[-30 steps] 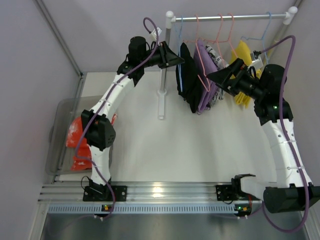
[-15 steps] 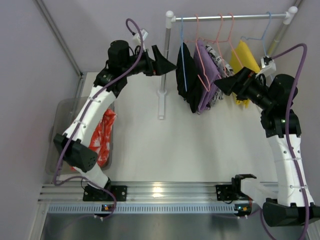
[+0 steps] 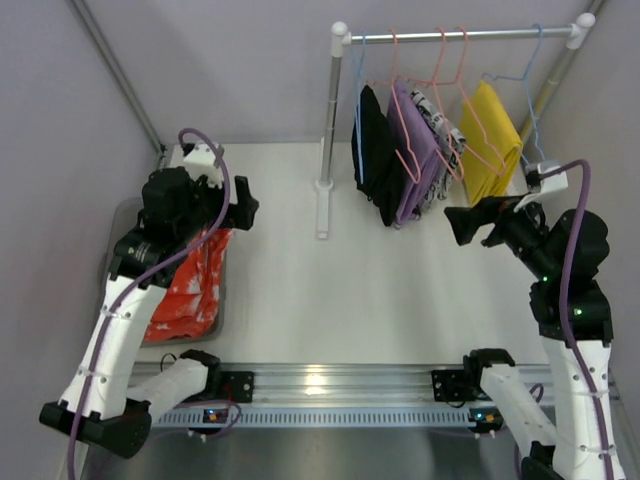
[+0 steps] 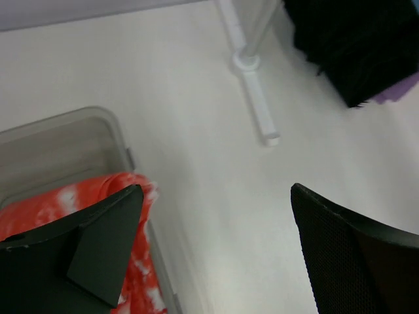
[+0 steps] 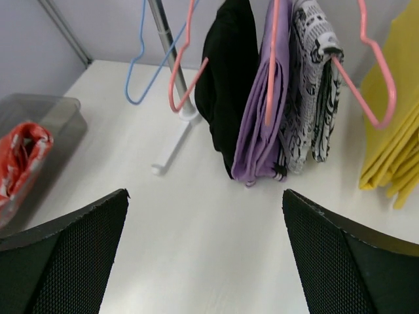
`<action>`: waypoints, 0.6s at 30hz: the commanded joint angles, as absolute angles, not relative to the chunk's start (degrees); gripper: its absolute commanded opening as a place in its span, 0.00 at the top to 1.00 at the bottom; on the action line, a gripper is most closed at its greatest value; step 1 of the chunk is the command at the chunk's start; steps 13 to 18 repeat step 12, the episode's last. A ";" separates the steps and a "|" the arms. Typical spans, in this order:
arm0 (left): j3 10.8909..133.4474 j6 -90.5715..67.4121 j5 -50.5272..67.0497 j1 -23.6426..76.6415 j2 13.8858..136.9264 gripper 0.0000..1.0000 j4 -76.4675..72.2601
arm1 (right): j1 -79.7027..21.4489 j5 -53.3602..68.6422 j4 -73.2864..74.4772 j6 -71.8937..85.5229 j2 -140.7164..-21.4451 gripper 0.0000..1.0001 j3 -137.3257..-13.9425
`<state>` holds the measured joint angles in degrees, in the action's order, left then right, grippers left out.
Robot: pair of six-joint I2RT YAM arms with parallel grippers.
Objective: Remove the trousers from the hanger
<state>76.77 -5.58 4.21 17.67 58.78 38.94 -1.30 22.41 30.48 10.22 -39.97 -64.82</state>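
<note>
Plainly, the left tool (image 3: 240, 212) is released: in its wrist view the two dark fingers (image 4: 98, 248) stand wide apart with part of the trousers, the bin's rim and worktop (image 3: 380, 290) showing between them. It hovers at the right rim of a clear plastic bin (image 3: 120, 215) that sits at the left edge of the worktop. The orange-red trousers (image 3: 190, 285) with white marks lie crumpled inside that bin, one fold draped over its right rim, just under the tool and apart from it.

The right tool (image 3: 462, 222) is likewise released, its fingers (image 5: 65, 255) spread with nothing between them. It hangs above the right side of the worktop, pointing left, below and clear of the hanging clothes.

Beyond both tools a white rail (image 3: 450, 35) on a white post (image 3: 327, 110) crosses the back. At its left end, next to the post, hangs the light-blue hanger (image 5: 141, 72), bare. To its right come a black garment (image 3: 375, 150), a purple garment (image 3: 420, 160) and a black-and-white patterned garment (image 3: 445, 125), packed close together among pink hangers (image 5: 186, 85). A yellow cloth (image 3: 492, 135) hangs farther right, a little apart from the rest, nearest the right tool.
</note>
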 commanded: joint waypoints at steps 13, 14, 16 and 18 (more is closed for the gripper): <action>68.37 -5.01 -11.94 7.91 49.13 0.01 37.97 | -0.53 23.38 33.23 3.51 -37.09 0.01 -59.59; 68.37 -5.01 -11.94 7.91 49.13 0.01 37.97 | -0.53 23.38 33.23 3.51 -37.09 0.01 -59.59; 68.37 -5.01 -11.94 7.91 49.13 0.01 37.97 | -0.53 23.38 33.23 3.51 -37.09 0.01 -59.59; 68.37 -5.01 -11.94 7.91 49.13 0.01 37.97 | -0.53 23.38 33.23 3.51 -37.09 0.01 -59.59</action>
